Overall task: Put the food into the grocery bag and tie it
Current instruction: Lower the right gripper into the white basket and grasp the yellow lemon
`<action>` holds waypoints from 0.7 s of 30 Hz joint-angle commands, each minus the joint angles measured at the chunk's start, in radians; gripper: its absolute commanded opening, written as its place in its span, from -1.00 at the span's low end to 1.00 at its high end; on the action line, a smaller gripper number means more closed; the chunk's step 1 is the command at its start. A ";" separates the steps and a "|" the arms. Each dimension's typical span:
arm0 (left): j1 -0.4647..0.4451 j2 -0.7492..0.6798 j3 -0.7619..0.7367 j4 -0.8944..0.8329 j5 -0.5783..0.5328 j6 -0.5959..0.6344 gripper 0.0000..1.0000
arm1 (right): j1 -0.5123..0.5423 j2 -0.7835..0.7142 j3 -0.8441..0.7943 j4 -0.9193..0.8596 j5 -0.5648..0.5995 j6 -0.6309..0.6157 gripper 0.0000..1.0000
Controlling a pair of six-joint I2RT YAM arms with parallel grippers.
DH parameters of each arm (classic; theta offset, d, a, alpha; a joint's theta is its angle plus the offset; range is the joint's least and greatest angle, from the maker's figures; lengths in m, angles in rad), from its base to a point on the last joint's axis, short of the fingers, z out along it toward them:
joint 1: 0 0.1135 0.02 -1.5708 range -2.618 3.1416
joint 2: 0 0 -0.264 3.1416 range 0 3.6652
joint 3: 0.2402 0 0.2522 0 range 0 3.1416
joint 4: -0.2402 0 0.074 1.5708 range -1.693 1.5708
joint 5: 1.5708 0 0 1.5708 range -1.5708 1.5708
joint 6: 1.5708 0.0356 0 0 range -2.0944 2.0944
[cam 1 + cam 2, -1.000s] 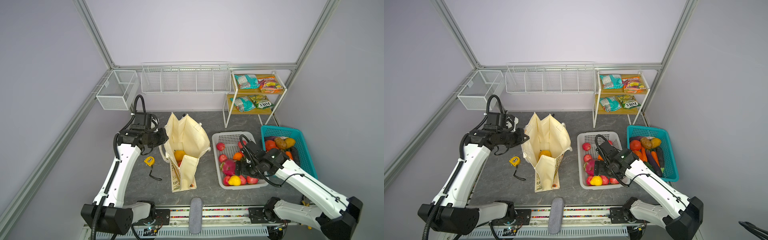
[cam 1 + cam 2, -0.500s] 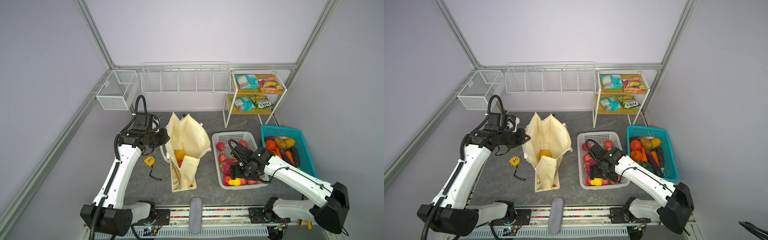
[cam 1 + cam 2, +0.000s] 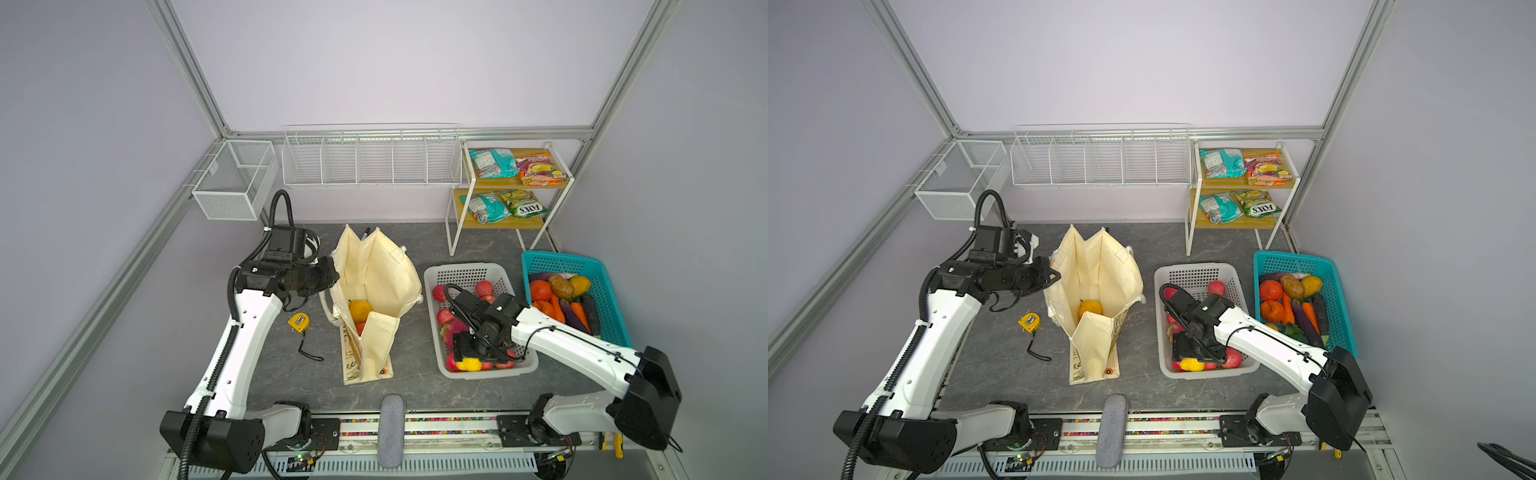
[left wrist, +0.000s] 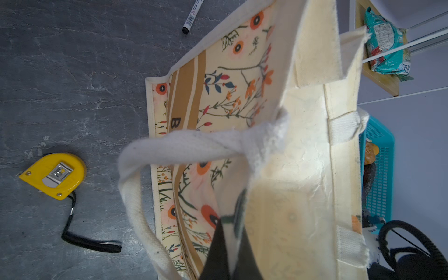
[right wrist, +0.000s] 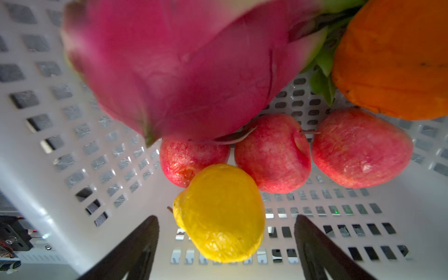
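My open right gripper [image 5: 225,218] is straddling the yellow fruit [image 5: 219,211], lower centre; light, smooth, maybe slippery, so I am aiming at its middle.

A: Top pair: set high on the arm-base side, tilted down toward the back wall [image 3: 374,62]. The whole bench [image 3: 432,245] is in both top views, framed nearly alike with a small sideways offset.
B: Left wrist?
A: Close. It sits above the grocery bag [image 4: 303,150] rim, looking down the printed side to the bench. It shares the tape measure [image 4: 54,175] with both top views.
B: Right wrist?
A: Nearest of all (pink fruit [image 5: 181,72] blurred). It's over the white basket [image 5: 72,145], looking down into it, with the right end effector [image 5: 225,218] at the frame edge. The yellow fruit [image 5: 220,213] also shows in both top views.
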 commanded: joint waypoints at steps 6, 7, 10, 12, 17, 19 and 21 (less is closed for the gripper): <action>-0.007 -0.027 -0.014 -0.022 0.006 0.026 -1.00 | 0.034 0.047 -0.018 -0.002 -0.014 0.061 0.71; -0.007 -0.026 -0.015 -0.021 0.007 0.027 -1.00 | 0.035 0.051 -0.019 0.000 -0.013 0.065 0.70; -0.007 -0.023 -0.014 -0.022 0.009 0.030 -1.00 | 0.038 0.066 -0.022 0.005 -0.009 0.075 0.66; -0.007 -0.020 -0.014 -0.022 0.012 0.033 -1.00 | 0.038 0.079 -0.023 0.006 -0.004 0.084 0.63; -0.007 -0.019 -0.014 -0.023 0.015 0.035 -1.00 | 0.040 0.102 -0.022 0.008 -0.002 0.099 0.52; -0.007 -0.018 -0.014 -0.023 0.017 0.035 -1.00 | 0.041 0.104 -0.020 0.006 0.003 0.106 0.46; -0.007 -0.018 -0.013 -0.023 0.017 0.036 -1.00 | 0.040 0.102 -0.019 0.004 0.005 0.109 0.37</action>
